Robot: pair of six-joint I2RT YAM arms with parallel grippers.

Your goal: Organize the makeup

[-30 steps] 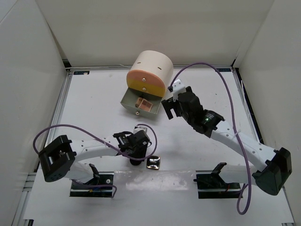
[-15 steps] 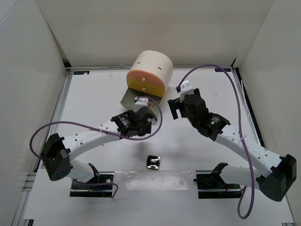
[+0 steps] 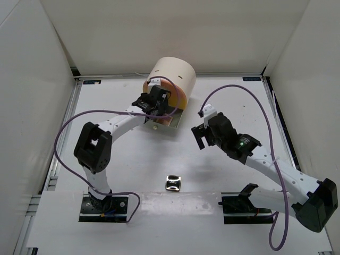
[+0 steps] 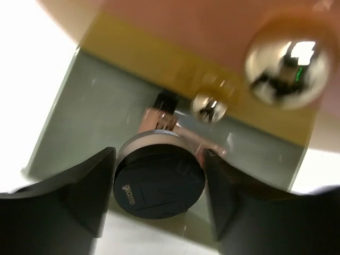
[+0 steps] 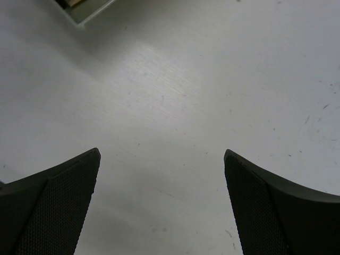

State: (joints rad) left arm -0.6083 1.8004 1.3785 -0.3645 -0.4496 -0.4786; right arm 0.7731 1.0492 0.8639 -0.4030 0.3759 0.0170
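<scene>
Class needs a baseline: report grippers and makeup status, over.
Left gripper holds black round compact above open drawer. Right gripper open, empty. Shiny square compact on table. No obstruction seen.

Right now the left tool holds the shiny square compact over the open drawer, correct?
No: the left tool holds the black round compact over the open drawer, as the left wrist view shows. The shiny square compact lies on the table.

Bright, even light; black round compact (image 4: 159, 178) fairly sharp.
</scene>
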